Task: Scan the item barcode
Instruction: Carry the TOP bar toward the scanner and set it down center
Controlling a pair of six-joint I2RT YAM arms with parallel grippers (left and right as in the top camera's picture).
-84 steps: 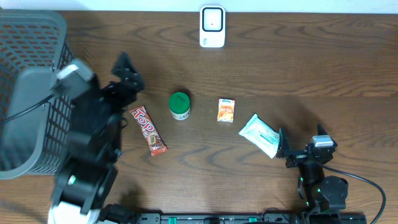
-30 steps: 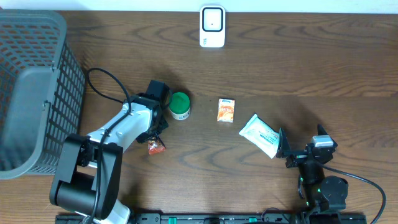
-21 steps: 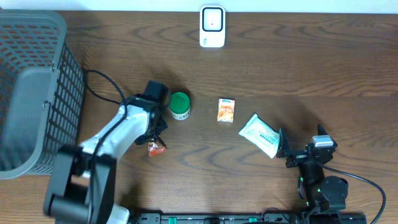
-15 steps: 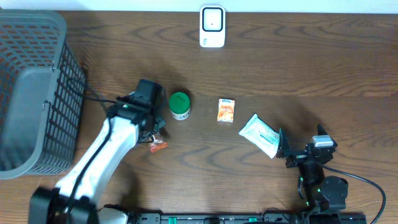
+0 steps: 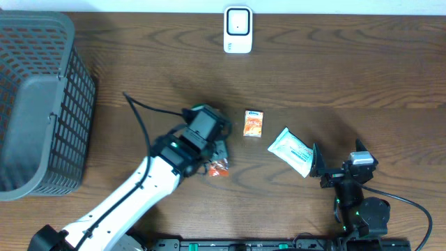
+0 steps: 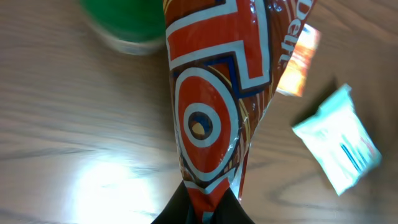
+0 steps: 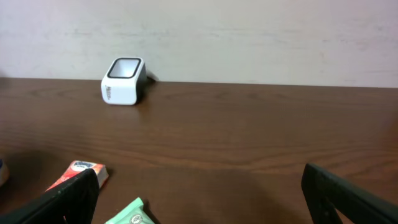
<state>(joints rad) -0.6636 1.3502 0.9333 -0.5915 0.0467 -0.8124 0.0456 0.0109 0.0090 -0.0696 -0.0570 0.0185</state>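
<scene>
My left gripper (image 5: pixel 217 153) is shut on one end of a red-orange candy bar (image 5: pixel 219 168) and holds it off the table, just left of the small orange box. In the left wrist view the candy bar (image 6: pixel 214 106) stretches away from the pinching jaws of the left gripper (image 6: pixel 205 204). No barcode shows on the side facing that camera. The white scanner (image 5: pixel 237 29) stands at the table's far edge, also visible as the scanner (image 7: pixel 123 81) in the right wrist view. My right gripper (image 5: pixel 333 168) rests open at the front right, its right gripper (image 7: pixel 202 202) jaws wide with nothing between them.
A green-lidded jar (image 6: pixel 124 25) sits under the left arm. A small orange box (image 5: pixel 254 123) and a mint-green packet (image 5: pixel 291 151) lie mid-table; the packet is just left of the right gripper. A grey mesh basket (image 5: pixel 35 104) stands at the far left.
The left arm has lifted the candy bar and swung it right, past the green jar toward the orange box. The right arm has not moved.
</scene>
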